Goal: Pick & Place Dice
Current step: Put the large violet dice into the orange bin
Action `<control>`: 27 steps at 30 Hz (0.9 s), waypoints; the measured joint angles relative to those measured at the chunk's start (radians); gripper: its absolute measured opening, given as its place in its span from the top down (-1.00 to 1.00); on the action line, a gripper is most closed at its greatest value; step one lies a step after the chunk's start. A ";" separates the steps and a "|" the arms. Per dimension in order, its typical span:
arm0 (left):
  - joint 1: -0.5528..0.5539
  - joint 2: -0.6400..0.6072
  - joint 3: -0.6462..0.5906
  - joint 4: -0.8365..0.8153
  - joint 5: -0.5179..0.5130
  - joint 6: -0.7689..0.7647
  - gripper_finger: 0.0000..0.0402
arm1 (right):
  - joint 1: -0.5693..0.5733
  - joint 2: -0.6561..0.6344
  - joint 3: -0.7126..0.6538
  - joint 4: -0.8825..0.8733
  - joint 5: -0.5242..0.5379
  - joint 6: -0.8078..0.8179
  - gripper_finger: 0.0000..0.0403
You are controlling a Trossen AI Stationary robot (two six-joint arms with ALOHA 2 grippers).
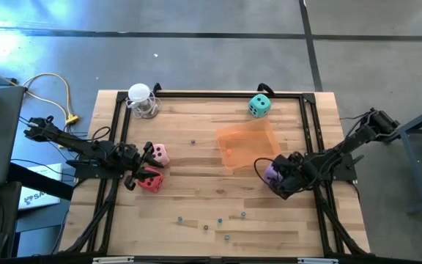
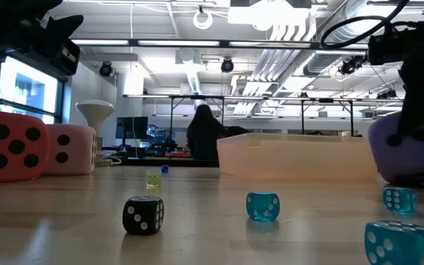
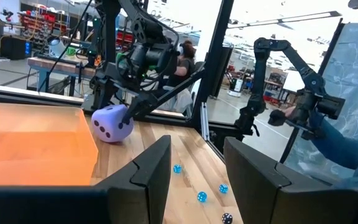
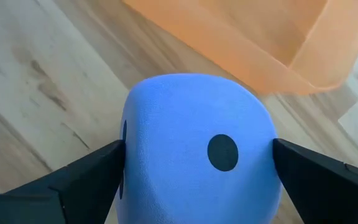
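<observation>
The right end effector (image 1: 280,178) was seen low over the right side of the wooden table (image 1: 196,209), with the purple die (image 1: 272,173) between its two fingers. In the right wrist view the fingers (image 4: 86,177) stood wide apart, one on each side of the purple die (image 4: 197,149) — not closed on it. The die rested on the table surface, right beside the near corner of the translucent orange tray (image 1: 246,144). In the low view the purple die (image 2: 407,151) was seen at the far right, partly covered by the dark arm.

The left end effector (image 1: 139,176) was held at the left side of the table, well above the pink die (image 1: 157,155) and the red die (image 1: 150,180). Its fingers (image 3: 145,177) were seen part-way apart with nothing between them. The pink and red dice lay just beside each other and well below this end effector; neither was touched.

The teal die (image 1: 259,105) was noted near the far edge of the table, well apart from both end effectors, beyond the orange tray.

Small dice (image 1: 206,226) — blue ones and a black one (image 2: 143,215) — were scattered along the near part of the table. A white funnel-like object (image 1: 141,100) stood at the far left corner.
</observation>
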 joint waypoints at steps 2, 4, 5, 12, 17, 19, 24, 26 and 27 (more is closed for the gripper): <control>0.000 0.000 0.000 0.000 0.000 0.000 0.28 | 0.000 0.000 0.000 0.000 0.001 0.020 -0.94; 0.000 0.000 0.000 0.000 0.000 0.000 0.28 | 0.000 0.000 0.000 0.002 0.001 0.020 -0.94; 0.000 0.000 0.000 0.000 0.000 0.000 0.28 | 0.000 0.000 0.000 0.002 0.001 0.025 -0.94; 0.000 0.000 0.000 0.000 0.000 0.000 0.28 | 0.000 0.001 0.000 0.002 0.001 0.099 -0.93; 0.000 0.000 0.000 0.000 0.000 0.000 0.28 | 0.000 0.001 0.000 0.002 -0.005 0.099 -0.73; 0.000 0.000 0.000 0.000 0.000 0.000 0.28 | 0.000 0.001 0.000 0.002 -0.006 0.097 -0.61; 0.000 0.000 0.000 0.000 0.000 0.000 0.28 | 0.000 0.001 -0.001 0.003 -0.007 0.095 -0.42; 0.000 0.000 0.000 0.000 0.000 0.000 0.28 | 0.000 0.001 -0.001 0.003 -0.007 0.094 -0.39; 0.000 0.000 0.000 0.000 0.000 0.000 0.28 | 0.000 0.001 -0.001 0.003 -0.007 0.094 -0.39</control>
